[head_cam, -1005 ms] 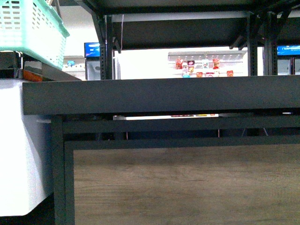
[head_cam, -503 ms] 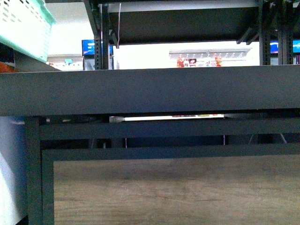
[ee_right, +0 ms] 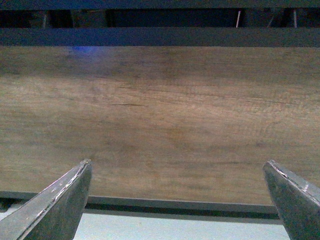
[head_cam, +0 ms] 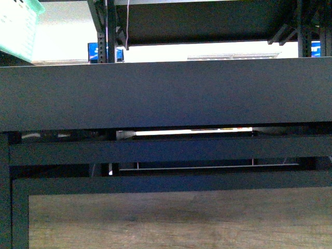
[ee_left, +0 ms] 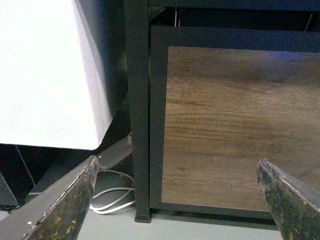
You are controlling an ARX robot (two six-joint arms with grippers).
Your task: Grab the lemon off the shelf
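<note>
The lemon is out of view in every frame. The shelf (head_cam: 166, 96) fills the front view: a thick dark tier edge across the middle, black frame bars below it and a wood panel (head_cam: 176, 220) at the bottom. My left gripper (ee_left: 176, 172) is open, low by the shelf's black corner leg (ee_left: 137, 110) and its wood panel (ee_left: 240, 125), holding nothing. My right gripper (ee_right: 179, 172) is also open and empty, facing the wood panel (ee_right: 160, 120) near its lower frame bar.
A mint-green plastic basket (head_cam: 18, 26) shows at the upper left of the front view. A white cabinet (ee_left: 45, 75) stands beside the shelf's leg, with a white cable (ee_left: 112, 197) looped on the grey floor (ee_right: 165, 227). Another dark tier (head_cam: 207, 21) hangs above.
The front view has shifted: the shelf's tier edge now sits higher and larger, the basket and white cabinet have slid off to the left, and the bright store background has narrowed.
</note>
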